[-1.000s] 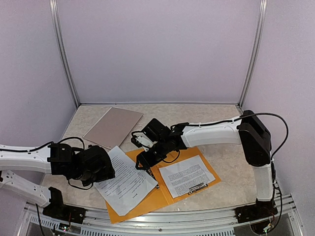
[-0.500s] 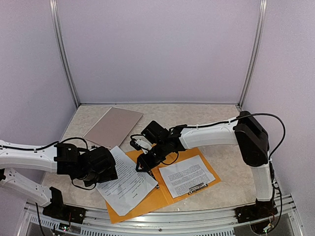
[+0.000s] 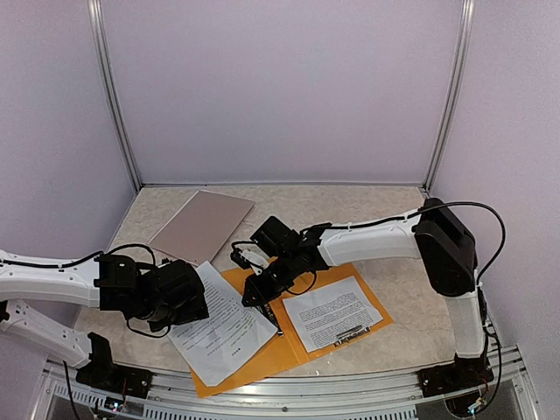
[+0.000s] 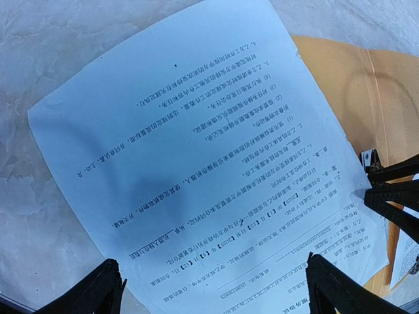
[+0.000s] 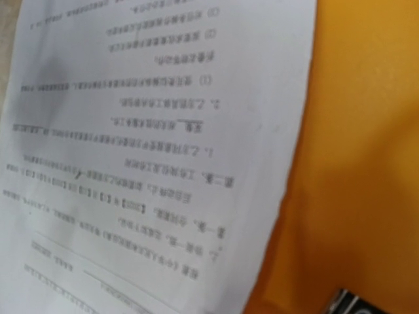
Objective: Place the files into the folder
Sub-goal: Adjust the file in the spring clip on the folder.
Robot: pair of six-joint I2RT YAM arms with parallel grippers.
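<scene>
Your left pincer (image 4: pixel 213 265) hangs released, jaws spread wide, over one end of a printed sheet (image 3: pixel 220 322), with its two tips showing at either side of the paper. That sheet lies flat, partly on the left half of the open orange folder (image 3: pixel 289 343) and partly on the worktop (image 3: pixel 385 227). Your right pincer (image 3: pixel 254 293) sits at the sheet's folder-side edge, tips right at the paper. You cannot tell whether it is clenched on the sheet or only touching it. A second sheet (image 3: pixel 331 313) lies on the folder's right half, apart from both pincers. Both sheets carry small black Chinese print in numbered lines, too small and blurred to read. A tan board (image 3: pixel 201 226) lies on the worktop beyond the first sheet.
</scene>
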